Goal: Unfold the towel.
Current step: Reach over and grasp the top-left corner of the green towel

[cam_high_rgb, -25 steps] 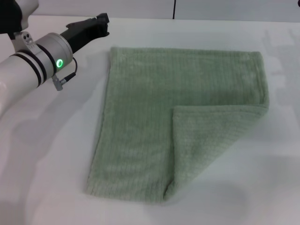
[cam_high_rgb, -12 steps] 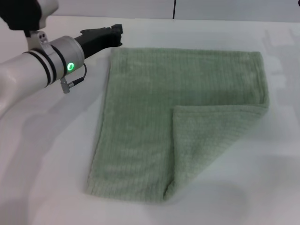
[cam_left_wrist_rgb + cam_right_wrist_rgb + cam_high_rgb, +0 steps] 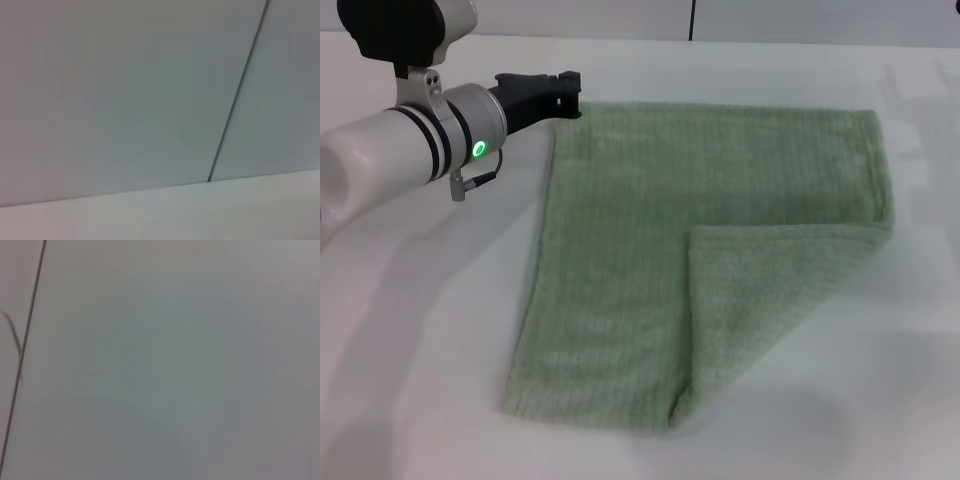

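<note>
The pale sage-green towel (image 3: 650, 250) lies flat on the white table (image 3: 420, 330). Its near right corner is folded back over it as a smaller flap (image 3: 765, 300). My left gripper (image 3: 568, 92) is black and hovers at the towel's far left corner, pointing to the right, just at its edge. The two wrist views show only a plain wall and table, no towel. My right gripper is out of view.
A wall with a dark vertical seam (image 3: 692, 20) runs behind the table's far edge. Bare table lies to the left, right and front of the towel.
My left arm has swung to the right and slightly nearer, bringing the gripper from left of the towel up to its far left corner. The towel has not moved.
</note>
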### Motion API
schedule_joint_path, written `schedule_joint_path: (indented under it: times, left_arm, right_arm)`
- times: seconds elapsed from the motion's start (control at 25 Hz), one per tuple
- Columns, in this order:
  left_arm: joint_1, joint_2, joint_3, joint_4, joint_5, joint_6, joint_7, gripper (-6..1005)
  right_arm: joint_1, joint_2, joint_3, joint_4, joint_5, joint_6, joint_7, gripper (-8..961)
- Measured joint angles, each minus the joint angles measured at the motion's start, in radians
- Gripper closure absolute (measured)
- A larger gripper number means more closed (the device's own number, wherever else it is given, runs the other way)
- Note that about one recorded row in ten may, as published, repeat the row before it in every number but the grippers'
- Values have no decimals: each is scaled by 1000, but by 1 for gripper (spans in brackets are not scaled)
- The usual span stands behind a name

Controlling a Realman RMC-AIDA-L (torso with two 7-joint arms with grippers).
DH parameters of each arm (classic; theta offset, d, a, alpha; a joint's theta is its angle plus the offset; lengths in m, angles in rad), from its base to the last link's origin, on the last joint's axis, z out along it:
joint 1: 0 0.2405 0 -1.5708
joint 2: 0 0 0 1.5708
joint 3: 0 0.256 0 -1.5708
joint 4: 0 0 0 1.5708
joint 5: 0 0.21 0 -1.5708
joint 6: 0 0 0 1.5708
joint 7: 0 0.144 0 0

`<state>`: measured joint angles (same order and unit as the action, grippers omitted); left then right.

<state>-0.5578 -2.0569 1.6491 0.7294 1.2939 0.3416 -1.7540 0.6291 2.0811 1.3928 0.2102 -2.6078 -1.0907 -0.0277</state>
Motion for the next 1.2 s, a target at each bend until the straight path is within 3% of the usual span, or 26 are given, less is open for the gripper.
schedule_joint_path:
  times: [0.16, 0.28, 0.4, 0.48, 0.6, 0.8, 0.88, 1.2]
  left_arm:
    - [-5, 0, 0, 0, 55, 1, -49, 1001]
    - [-32, 5, -3, -3, 270, 27, -273, 1001]
    - [-37, 6, -7, -3, 313, 39, -316, 1001]
    - [-57, 2, -53, -2, 463, 92, -433, 1001]
    - [-70, -2, -75, -2, 544, 106, -487, 1001]
    - [-89, -3, -75, -8, 601, 108, -544, 1001]
    - [-130, -4, -75, -46, 704, 113, -651, 1000]
    - [-164, -10, -73, -84, 788, 98, -711, 1000]
  right_arm:
    - [0, 0, 0, 0, 0, 0, 0, 251]
    - [0, 0, 0, 1, 0, -1, 0, 252]
    - [0, 0, 0, 3, 0, -1, 0, 252]
    - [0, 1, 0, 7, 0, -1, 0, 252]
    - [-4, 1, 0, 16, 0, -2, 0, 252]
    - [-7, 1, 0, 22, 0, -2, 0, 252]
    - [-7, 1, 0, 22, 0, -2, 0, 252]
    - [-7, 1, -2, 22, 0, -2, 0, 252]
